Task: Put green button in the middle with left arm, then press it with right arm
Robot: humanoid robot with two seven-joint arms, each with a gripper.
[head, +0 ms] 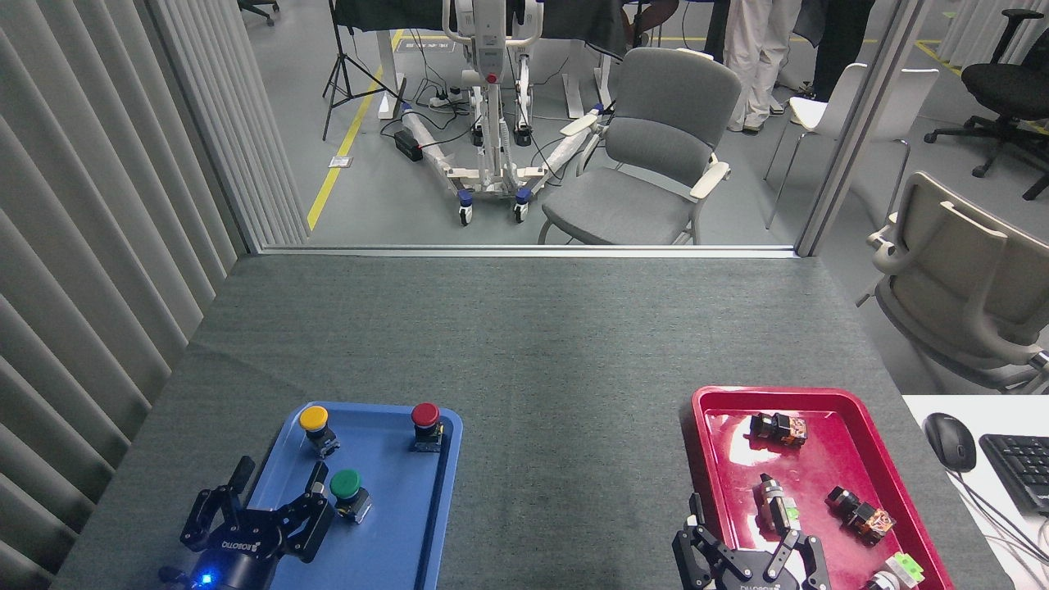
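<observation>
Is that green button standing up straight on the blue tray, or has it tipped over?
Standing up straight, not flat on its side. The green button stands upright in the blue tray: its domed cap points up, and its base sits underneath.

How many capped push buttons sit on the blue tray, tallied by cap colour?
Yellow-capped push button: 1
Red-capped push button: 1
Green-capped push button: 1
Total: 3, all standing on the blue plastic tray.
</observation>
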